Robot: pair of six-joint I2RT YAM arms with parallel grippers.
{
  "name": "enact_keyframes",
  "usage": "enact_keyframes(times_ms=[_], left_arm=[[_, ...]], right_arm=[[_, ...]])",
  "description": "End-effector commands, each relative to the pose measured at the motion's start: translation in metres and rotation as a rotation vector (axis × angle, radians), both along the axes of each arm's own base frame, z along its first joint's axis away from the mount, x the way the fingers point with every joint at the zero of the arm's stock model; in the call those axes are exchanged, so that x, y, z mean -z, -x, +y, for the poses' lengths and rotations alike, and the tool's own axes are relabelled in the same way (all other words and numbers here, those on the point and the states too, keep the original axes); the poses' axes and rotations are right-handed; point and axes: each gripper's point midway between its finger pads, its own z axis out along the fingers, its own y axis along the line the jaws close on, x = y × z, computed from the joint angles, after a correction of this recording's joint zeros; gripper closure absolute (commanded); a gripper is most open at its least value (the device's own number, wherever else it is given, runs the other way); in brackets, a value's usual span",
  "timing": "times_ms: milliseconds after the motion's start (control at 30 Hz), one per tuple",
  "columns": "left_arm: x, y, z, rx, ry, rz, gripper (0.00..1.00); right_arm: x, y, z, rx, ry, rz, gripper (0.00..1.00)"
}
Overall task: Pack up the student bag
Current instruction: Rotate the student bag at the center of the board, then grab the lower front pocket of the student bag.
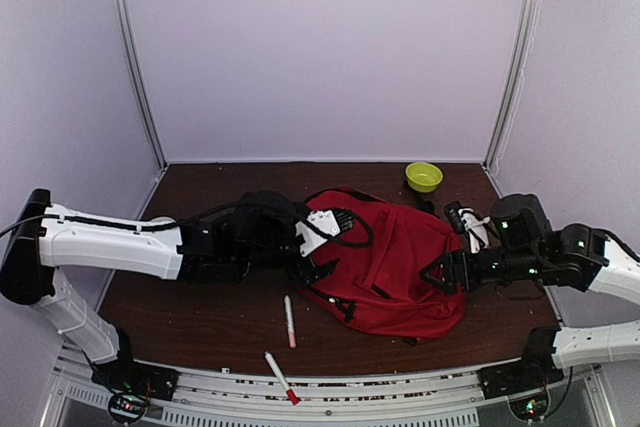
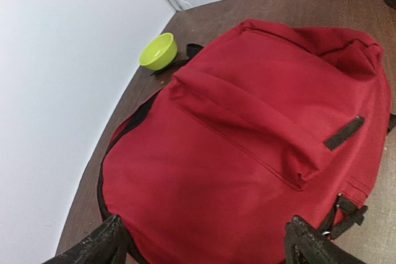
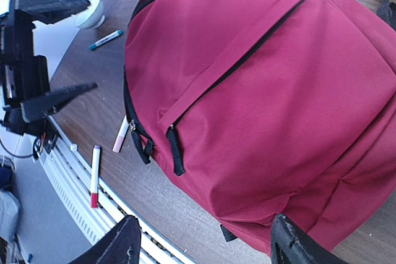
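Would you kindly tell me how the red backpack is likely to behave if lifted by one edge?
The backpack would probably sag and fold, since its fabric lies creased and slumped. It looks fairly flat, so likely light for its size. Pushed, the soft cloth may bunch rather than slide.

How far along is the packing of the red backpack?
Little shows as done: the student bag lies flat, its front zipper looks closed, and its contents are unseen. In hand: nothing. The left gripper and right gripper are open at its sides. To do: a marker beside the bag, another marker at the near edge and a teal pen lie outside it.
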Motion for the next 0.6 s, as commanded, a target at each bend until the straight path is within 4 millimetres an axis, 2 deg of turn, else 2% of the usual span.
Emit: enact_keyframes(times_ms=[0,67,200,400,567], left_arm=[[-0.014,0.026,-0.014,0.138,0.064,-0.072,0.08],[-0.008,0.037,-0.017,0.192,0.1,-0.05,0.02],[0.006,0.041,-0.019,0.198,0.115,-0.048,0.02],[0.018,0.081,-0.023,0.384,0.146,-0.132,0.02],[0.034,0.105,-0.026,0.522,0.108,-0.093,0.04]], right_arm=[[-0.023,0.002,0.012,-0.07,-0.007,-0.11,0.28],[-0.025,0.004,0.015,-0.09,0.014,-0.151,0.28],[-0.03,0.01,0.021,-0.12,0.051,-0.238,0.28],[-0.028,0.018,0.031,-0.179,0.074,-0.315,0.28],[-0.024,0.022,0.035,-0.21,0.084,-0.369,0.29]])
